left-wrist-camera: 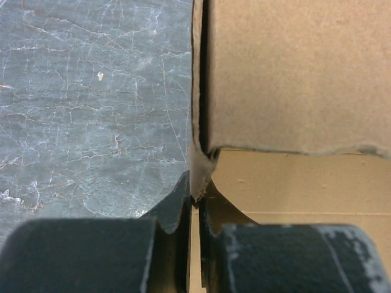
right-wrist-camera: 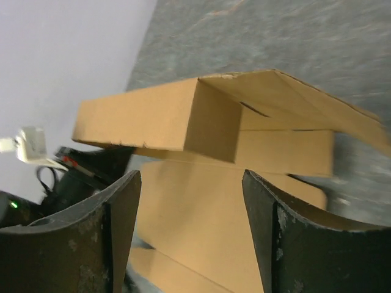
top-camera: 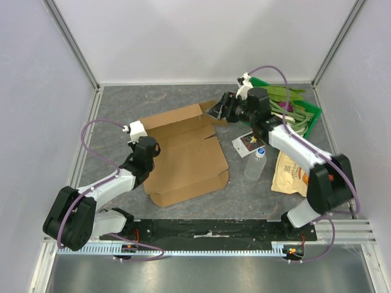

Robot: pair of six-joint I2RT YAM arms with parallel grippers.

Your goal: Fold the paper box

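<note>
At centre frame, on the dark table [top-camera: 122, 104], lies the paper box [top-camera: 186, 155], its far panel raised. The left gripper [top-camera: 148, 148] is clamped on its left edge. The right gripper [top-camera: 218, 111], jaws apart, is by its upper-right corner. A bottle [top-camera: 255, 166] and a snack bag [top-camera: 292, 174] are further right.

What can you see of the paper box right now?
The paper box is plain brown corrugated cardboard, unprinted, a creased blank lying mostly flat on the grey table. Its far panels stand folded up into a low wall; the near flaps lie flat. The left hand pinches its left edge. The right hand, open, sits by the far right corner, gripping nothing.
</note>
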